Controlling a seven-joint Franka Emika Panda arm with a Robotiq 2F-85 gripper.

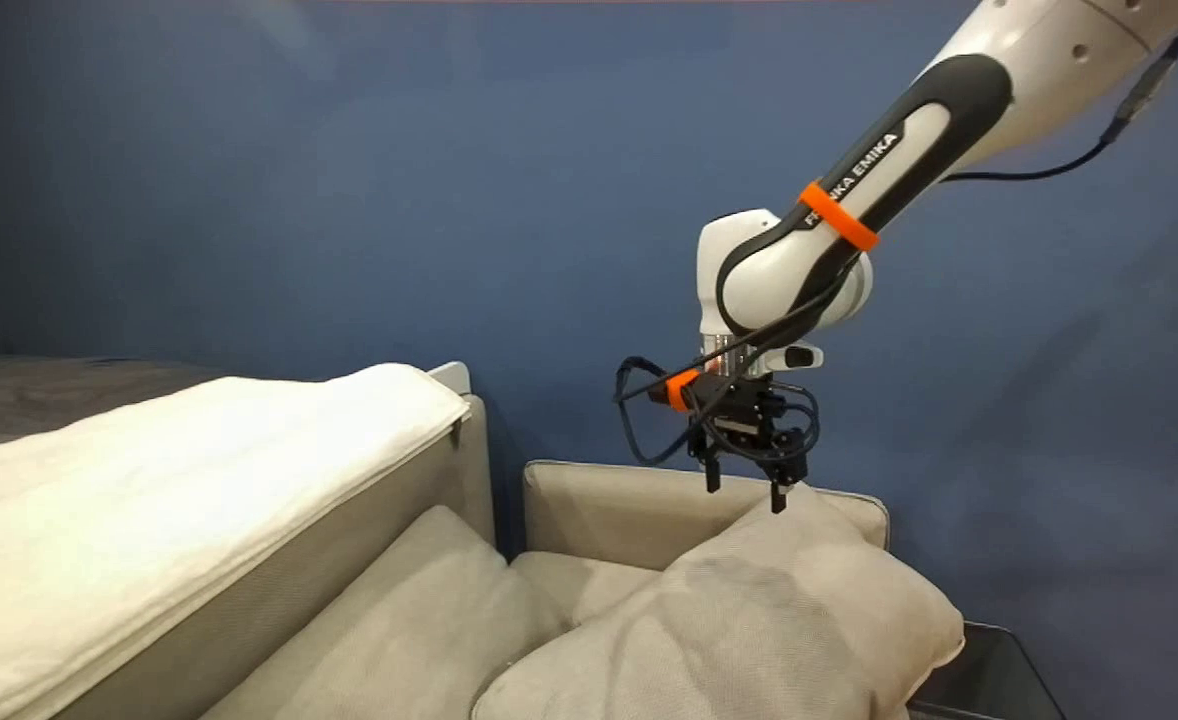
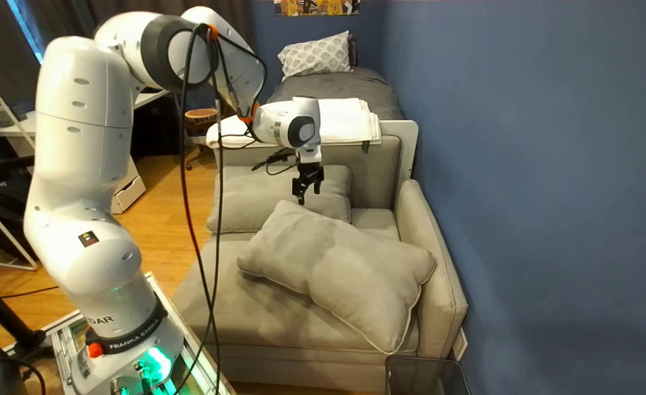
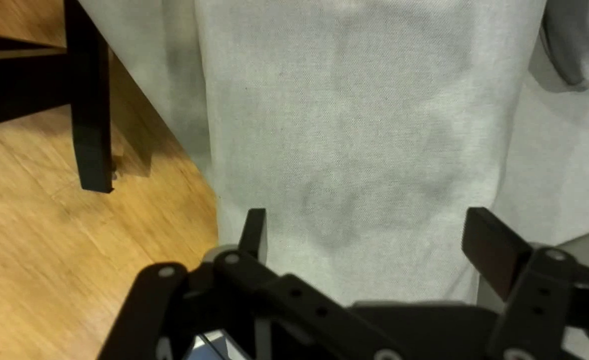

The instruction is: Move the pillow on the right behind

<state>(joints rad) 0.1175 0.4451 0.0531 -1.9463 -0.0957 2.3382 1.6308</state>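
Claw (image 1: 746, 494) is wide, fingers (image 3: 494, 247) well apart, hanging over the sofa seat (image 2: 262, 323). In an ext. view the pillow (image 2: 356, 269) lies aslant on it toward the right edge, just beside the armrest (image 2: 441, 285), one corner out at the near edge. 2nd cushion (image 2: 251, 200) leans at the far edge nr the backrest (image 2: 378, 175), w/ white cloth (image 2: 350, 119) atop the latter. Dark bin (image 2: 427, 360) sits just off the near right corner.

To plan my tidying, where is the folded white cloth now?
In an exterior view, the folded white cloth lies upper centre, at the near end of the grey bed, beside the sofa back.
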